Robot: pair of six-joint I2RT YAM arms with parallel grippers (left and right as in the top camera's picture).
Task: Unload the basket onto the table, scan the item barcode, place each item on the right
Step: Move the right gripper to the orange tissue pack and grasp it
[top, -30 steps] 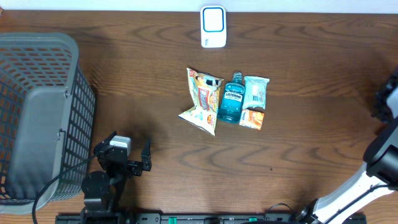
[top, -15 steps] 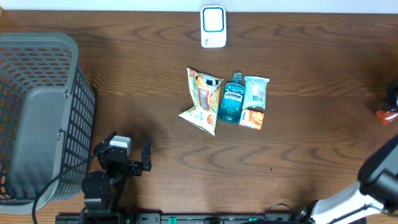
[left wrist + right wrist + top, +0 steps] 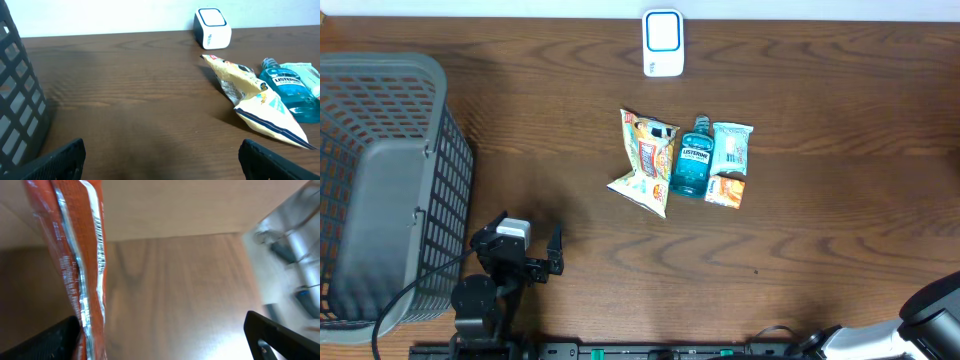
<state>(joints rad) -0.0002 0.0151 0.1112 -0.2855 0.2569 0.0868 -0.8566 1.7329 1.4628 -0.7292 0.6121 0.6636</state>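
Claw (image 3: 162,327) wide open beside orange packet (image 3: 67,240)

1. Over on the left, 1 grey basket (image 3: 445,190), and that's the only 1.
2. At the far edge, 1 white scanner (image 3: 663,43).
3. In the middle cluster, 1 blue mouthwash bottle (image 3: 694,165).
4. Packets in that cluster: 3 in total, made up of 1 chip bag (image 3: 645,160), 1 pale packet (image 3: 732,147) and 1 small orange packet (image 3: 725,190).
5. The right wrist view adds 1 orange wrapper (image 3: 85,255), so that's 4 packets overall.
6. All but the orange wrapper on 1 wooden table (image 3: 820,100).
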